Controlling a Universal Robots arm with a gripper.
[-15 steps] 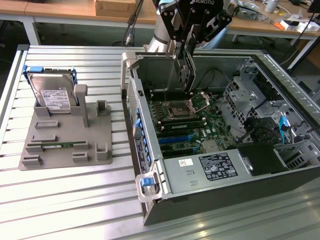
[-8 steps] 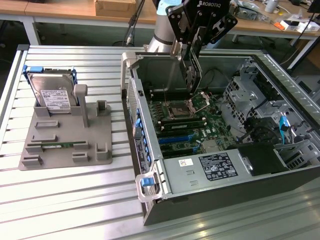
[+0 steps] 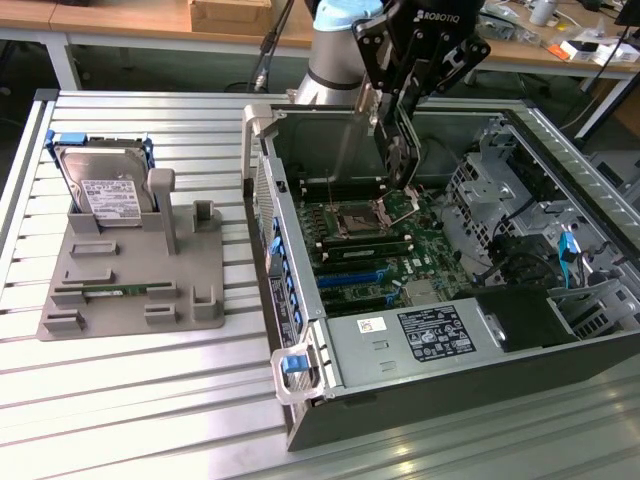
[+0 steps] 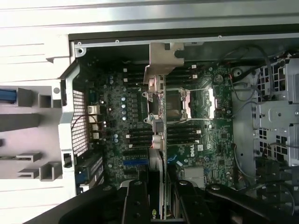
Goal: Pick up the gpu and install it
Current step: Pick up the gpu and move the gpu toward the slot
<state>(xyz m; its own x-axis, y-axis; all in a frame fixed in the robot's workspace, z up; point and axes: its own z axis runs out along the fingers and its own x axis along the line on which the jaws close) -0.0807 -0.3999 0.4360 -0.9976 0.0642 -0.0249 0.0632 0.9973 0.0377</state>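
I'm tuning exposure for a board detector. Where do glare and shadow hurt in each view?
Exterior view: the table slats glare pale, the motherboard lies in the shade of the case, and the gpu reads dark. Wrist view: the table is washed white, the motherboard is dim, and the gpu's bracket catches light.

Bright, even light; soft shadows
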